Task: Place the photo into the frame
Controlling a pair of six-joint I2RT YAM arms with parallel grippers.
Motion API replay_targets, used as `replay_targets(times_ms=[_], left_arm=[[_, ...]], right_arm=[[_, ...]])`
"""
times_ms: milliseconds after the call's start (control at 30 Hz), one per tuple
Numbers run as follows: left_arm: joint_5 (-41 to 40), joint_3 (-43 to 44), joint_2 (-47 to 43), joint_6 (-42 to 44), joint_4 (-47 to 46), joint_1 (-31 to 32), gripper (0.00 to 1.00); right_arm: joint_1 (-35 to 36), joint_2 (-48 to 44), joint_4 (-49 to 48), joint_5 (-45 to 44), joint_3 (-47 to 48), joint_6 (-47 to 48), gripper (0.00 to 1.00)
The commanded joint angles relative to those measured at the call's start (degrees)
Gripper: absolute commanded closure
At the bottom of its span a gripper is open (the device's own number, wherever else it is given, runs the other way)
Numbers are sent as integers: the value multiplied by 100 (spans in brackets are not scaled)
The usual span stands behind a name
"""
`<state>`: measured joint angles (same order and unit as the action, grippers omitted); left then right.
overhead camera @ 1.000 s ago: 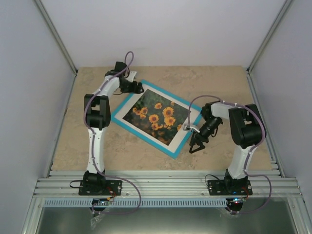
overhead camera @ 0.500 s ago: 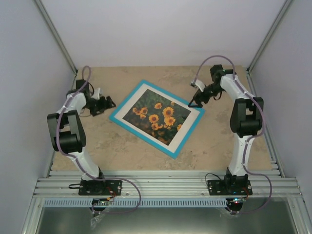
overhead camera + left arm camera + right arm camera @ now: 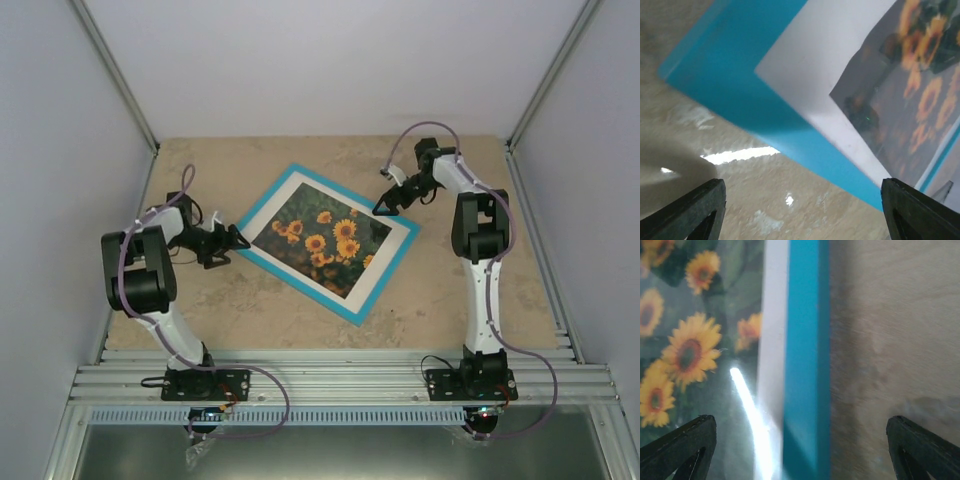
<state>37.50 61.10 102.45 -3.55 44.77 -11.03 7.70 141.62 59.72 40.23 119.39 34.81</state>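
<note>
Left fingers (image 3: 690,212) and right fingers (image 3: 680,447), spread empty, close in again on the thin turquoise-blue rectangular frame (image 3: 740,65), its sunflower print (image 3: 320,238) already seated, task apparently not yet done.

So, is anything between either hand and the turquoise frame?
Nothing visible. The open left hand sits at the thin turquoise rectangular frame's left corner, and the open right hand is over its far edge.

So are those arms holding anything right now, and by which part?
Nothing. The left end effector is open beside the frame's corner; the right end effector is open over its far edge.
</note>
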Motion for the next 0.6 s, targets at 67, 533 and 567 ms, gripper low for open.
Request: replay_targets(times_ms=[67, 533, 567], left_arm=[[640, 822, 885, 72, -118, 176, 17], [389, 2446, 2252, -146, -732, 909, 22], [379, 2471, 2284, -147, -758, 937, 22]], right_arm=[[65, -271, 305, 537, -1151, 293, 8], [101, -2173, 449, 780, -4618, 1110, 10], [112, -2230, 440, 770, -4719, 1122, 10]])
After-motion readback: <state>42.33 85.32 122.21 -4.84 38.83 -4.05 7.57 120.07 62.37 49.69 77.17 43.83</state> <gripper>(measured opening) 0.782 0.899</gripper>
